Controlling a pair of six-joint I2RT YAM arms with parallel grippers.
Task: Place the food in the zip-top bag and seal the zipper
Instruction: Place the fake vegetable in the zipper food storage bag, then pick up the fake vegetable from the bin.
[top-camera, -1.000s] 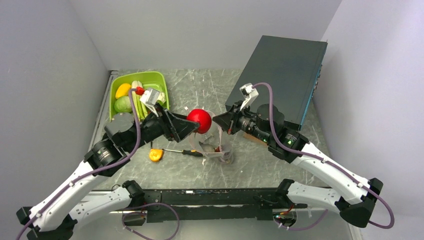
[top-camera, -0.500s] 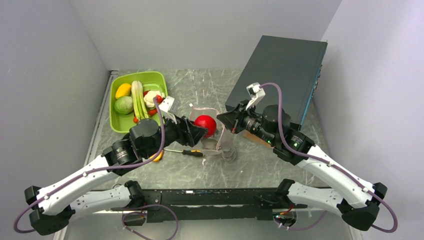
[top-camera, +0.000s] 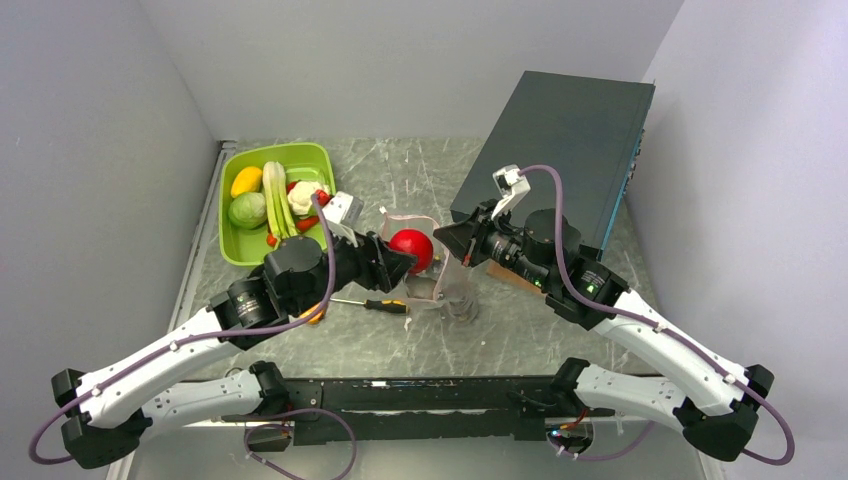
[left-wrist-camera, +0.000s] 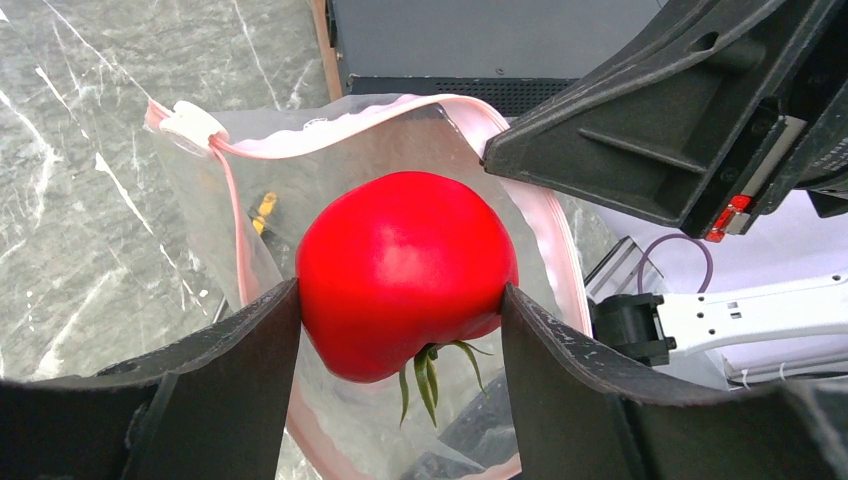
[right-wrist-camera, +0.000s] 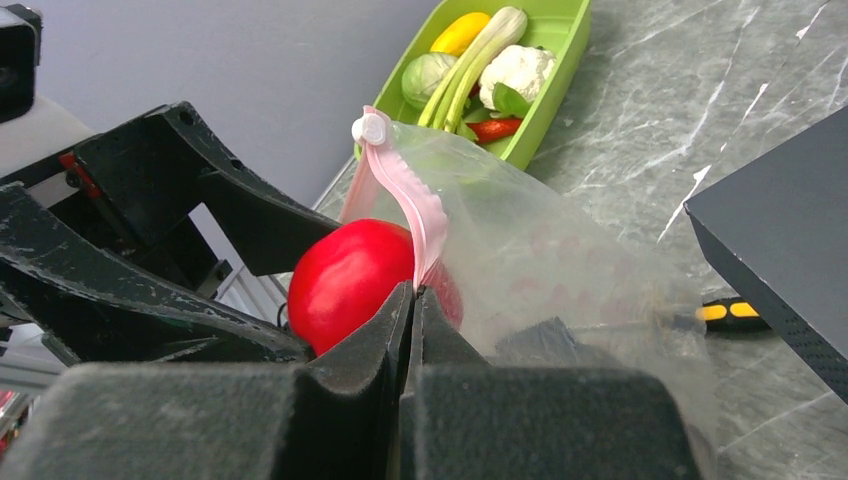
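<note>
My left gripper (left-wrist-camera: 400, 300) is shut on a bright red toy tomato (left-wrist-camera: 405, 270) with a green stem and holds it over the open mouth of the clear zip-top bag (left-wrist-camera: 230, 230). The tomato also shows in the top view (top-camera: 411, 249) and the right wrist view (right-wrist-camera: 350, 280). My right gripper (right-wrist-camera: 413, 292) is shut on the bag's pale pink zipper strip (right-wrist-camera: 410, 195) and holds the mouth up and open. In the top view the bag (top-camera: 445, 290) hangs between the two grippers. A dark piece lies inside the bag.
A lime-green tray (top-camera: 245, 250) at the back left holds cauliflower (right-wrist-camera: 515, 70), a green leafy head (top-camera: 247, 209), pale stalks, a yellow piece and a red chili. A yellow-and-black screwdriver (top-camera: 375, 304) lies by the bag. A black box (top-camera: 560, 140) stands at the right.
My left arm has lowered the tomato to the bag's mouth. My right gripper has kept hold of the zipper strip.
</note>
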